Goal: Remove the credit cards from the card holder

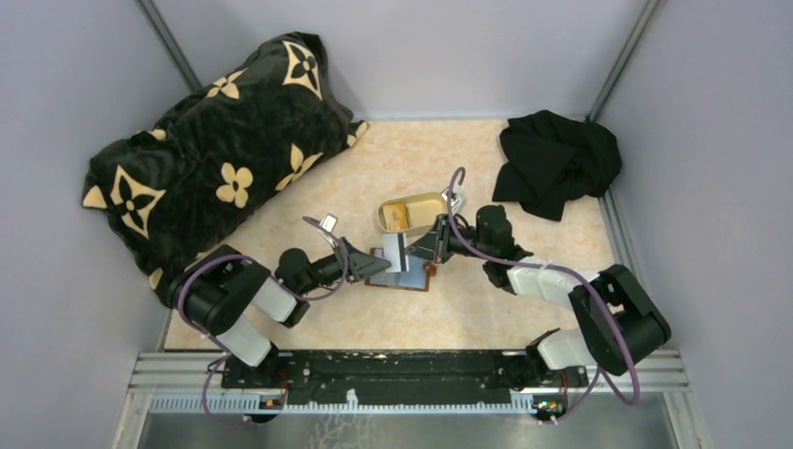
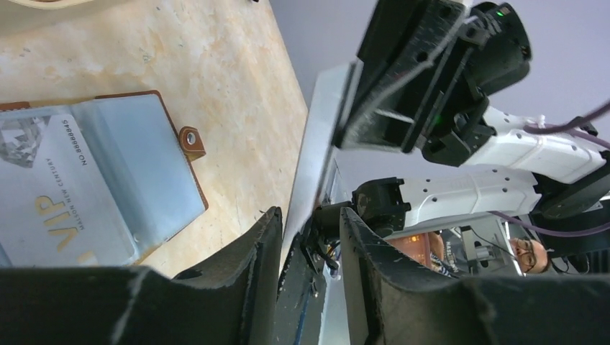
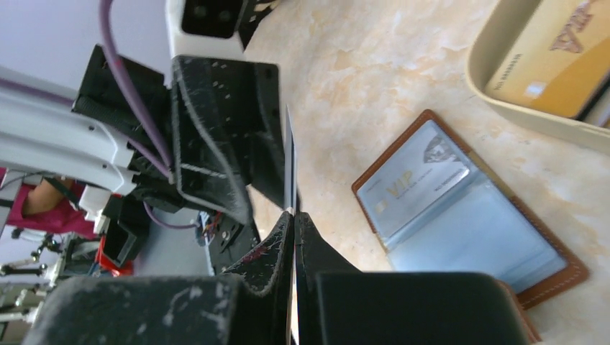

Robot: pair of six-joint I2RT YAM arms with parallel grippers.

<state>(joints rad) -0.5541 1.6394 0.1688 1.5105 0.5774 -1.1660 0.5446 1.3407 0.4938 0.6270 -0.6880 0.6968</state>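
Note:
The brown card holder [image 1: 404, 278] lies open on the table, pale blue inside [image 2: 137, 165] [image 3: 475, 230]. A silver VIP credit card [image 2: 43, 208] [image 3: 417, 188] sits in one pocket. Above the holder a white credit card [image 1: 394, 251] lies flat between both grippers. My right gripper [image 3: 295, 215] [image 1: 419, 251] is shut on one end of it [image 3: 290, 162]. My left gripper [image 2: 309, 237] [image 1: 380, 265] is open around the other end. There the card [image 2: 320, 136] leans on one finger and stands apart from the other.
A tan oval tray [image 1: 438, 199] [image 3: 496, 100] with a gold card [image 3: 547, 57] stands just behind the holder. A black pillow with gold flowers [image 1: 215, 159] fills the back left. A black cloth [image 1: 556, 164] lies at the back right. Grey walls close in the table.

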